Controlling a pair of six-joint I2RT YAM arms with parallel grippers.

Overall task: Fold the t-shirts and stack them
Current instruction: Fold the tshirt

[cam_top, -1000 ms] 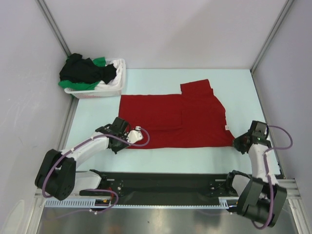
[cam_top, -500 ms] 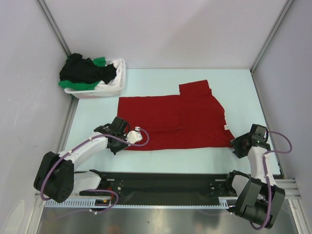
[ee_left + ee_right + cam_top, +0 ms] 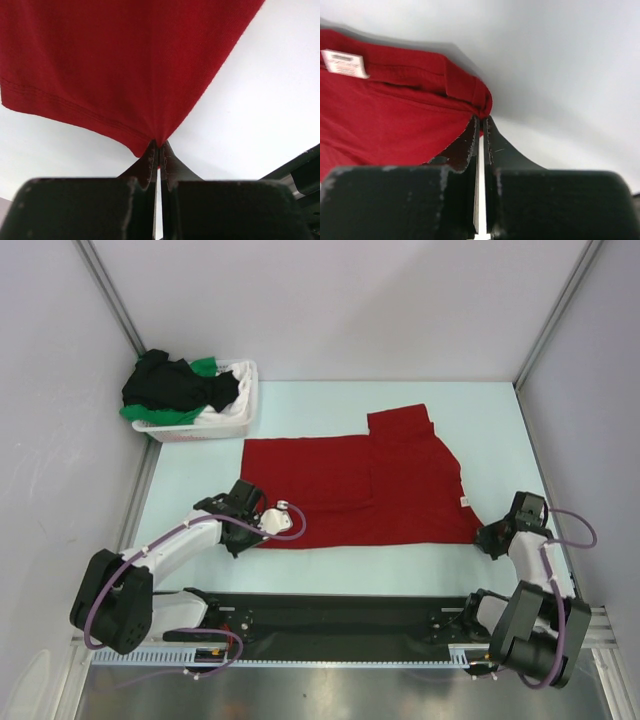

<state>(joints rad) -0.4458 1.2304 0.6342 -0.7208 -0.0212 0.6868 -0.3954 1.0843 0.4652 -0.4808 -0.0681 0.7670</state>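
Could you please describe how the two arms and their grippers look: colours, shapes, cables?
Both the left arm and the right arm have white links and bulky black joints. A thin purple cable loops along each. The left gripper and right gripper are black, each with two flat fingers narrowing to the tip, their edges scuffed pale. I see no markings.

The bright red soft cloth t-shirt (image 3: 350, 495) lies spread flat across the middle of the pale table (image 3: 480, 420). It is partly folded, with one sleeve jutting toward the far edge and a pale neck label (image 3: 465, 502) near its right end. The black cloth t-shirt (image 3: 170, 385) and green cloth t-shirt (image 3: 205, 366) sit crumpled together in the white plastic basket (image 3: 245, 410) at far left.
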